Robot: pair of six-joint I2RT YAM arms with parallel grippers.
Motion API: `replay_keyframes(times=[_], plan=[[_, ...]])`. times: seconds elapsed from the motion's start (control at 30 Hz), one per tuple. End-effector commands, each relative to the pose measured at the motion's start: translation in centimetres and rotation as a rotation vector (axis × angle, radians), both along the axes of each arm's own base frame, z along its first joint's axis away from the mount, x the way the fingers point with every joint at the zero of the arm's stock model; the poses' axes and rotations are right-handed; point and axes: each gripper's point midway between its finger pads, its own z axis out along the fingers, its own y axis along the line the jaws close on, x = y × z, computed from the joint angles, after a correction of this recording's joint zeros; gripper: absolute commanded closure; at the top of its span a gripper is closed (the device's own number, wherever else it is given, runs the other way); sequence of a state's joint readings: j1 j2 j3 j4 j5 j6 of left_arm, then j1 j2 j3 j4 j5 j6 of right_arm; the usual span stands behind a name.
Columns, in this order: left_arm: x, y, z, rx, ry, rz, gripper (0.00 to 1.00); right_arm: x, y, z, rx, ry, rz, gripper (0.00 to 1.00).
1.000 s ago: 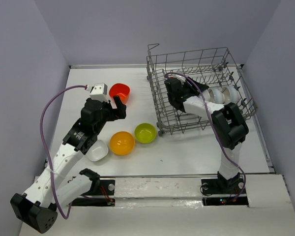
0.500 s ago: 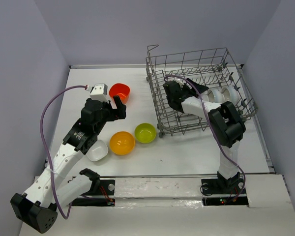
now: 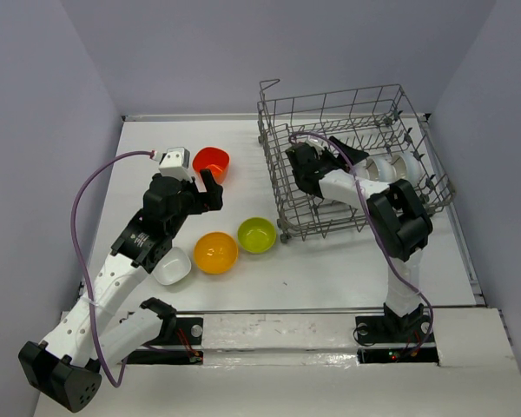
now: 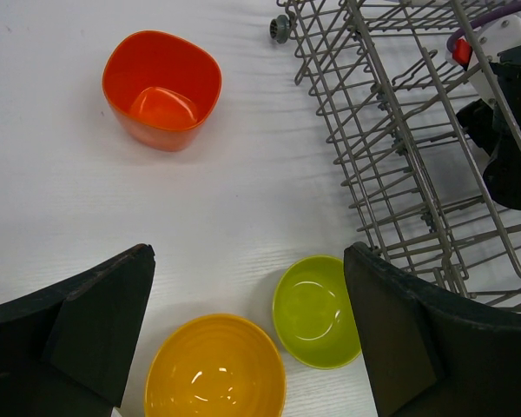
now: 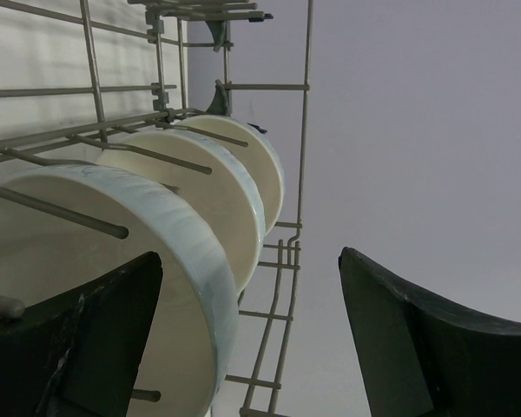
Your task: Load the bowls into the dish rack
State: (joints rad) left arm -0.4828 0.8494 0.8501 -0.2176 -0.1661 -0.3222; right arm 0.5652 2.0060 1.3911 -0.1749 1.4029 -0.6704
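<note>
Left gripper [image 4: 247,261] hangs spread wide and empty over the table, where we've got four bowls waiting: white bowl [image 3: 172,266], orange-yellow bowl [image 3: 215,252], red-orange bowl [image 3: 211,162], lime green bowl [image 3: 257,234]. Only the top view catches the white one. Right gripper [image 5: 247,287] sits inside the dish rack [image 3: 356,113], fingers apart and empty, beside three racked white bowls [image 5: 200,200]. We reckon a careless pull-out could snag a wire or knock them

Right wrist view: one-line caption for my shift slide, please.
Right gripper, open inside the dish rack, faces three white bowls standing on edge in a row.
</note>
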Motion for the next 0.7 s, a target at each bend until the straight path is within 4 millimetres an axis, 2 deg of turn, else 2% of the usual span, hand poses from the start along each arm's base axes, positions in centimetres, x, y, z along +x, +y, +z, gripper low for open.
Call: replay_keyframes(times=[0.0,0.3,0.33,0.67], plan=[[0.3,0.0,0.5,0.006,-0.030,0.004,0.01,0.7,2.1,1.2,0.108,-0.054,0.066,0.11],[0.4,0.2,0.4,0.012,-0.027,0.012,0.01,0.7,3.7,2.5,0.267,-0.088,0.119,0.11],[0.4,0.2,0.4,0.013,-0.026,0.012,0.01,0.7,4.4,3.0,0.311,-0.117,0.129,0.10],[0.5,0.5,0.3,0.024,-0.025,0.030,0.01,-0.4,5.4,5.1,0.536,-0.121,0.183,0.05]])
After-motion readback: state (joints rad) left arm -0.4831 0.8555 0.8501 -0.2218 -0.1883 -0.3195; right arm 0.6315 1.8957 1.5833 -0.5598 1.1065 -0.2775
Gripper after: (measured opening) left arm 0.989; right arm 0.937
